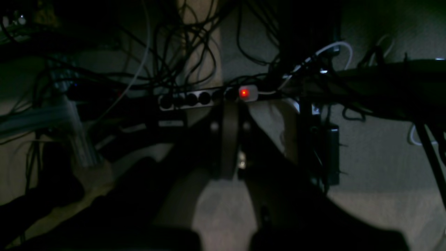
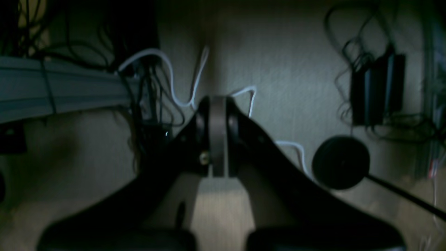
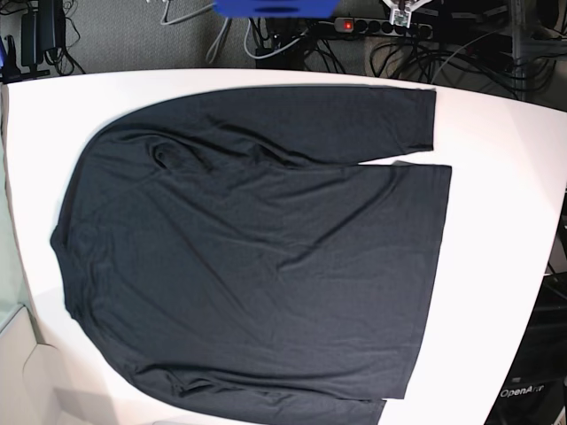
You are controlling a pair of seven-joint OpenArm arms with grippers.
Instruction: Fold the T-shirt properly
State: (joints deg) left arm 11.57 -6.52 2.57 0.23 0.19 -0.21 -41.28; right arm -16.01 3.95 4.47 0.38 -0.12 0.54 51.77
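Large plain black long-sleeved T-shirt [image 3: 257,257] spread flat across white table [image 3: 496,133], collar left, hem right, one sleeve along far edge. Left gripper [image 1: 228,139] and right gripper [image 2: 217,139] clenched, empty, off the cloth. Best begun by opening both, pinching far sleeve, folding inward smoothly.

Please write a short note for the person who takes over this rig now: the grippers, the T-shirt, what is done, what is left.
Left gripper: jaws shut, holding nothing, off the table.
Right gripper: jaws shut, holding nothing, also off the table.
T-shirt: spread flat on the white table, neck toward the base view's left, hem to its right, one sleeve along the far edge. The near sleeve runs out of view.
Done: no fold visible yet.
Left: all folding.
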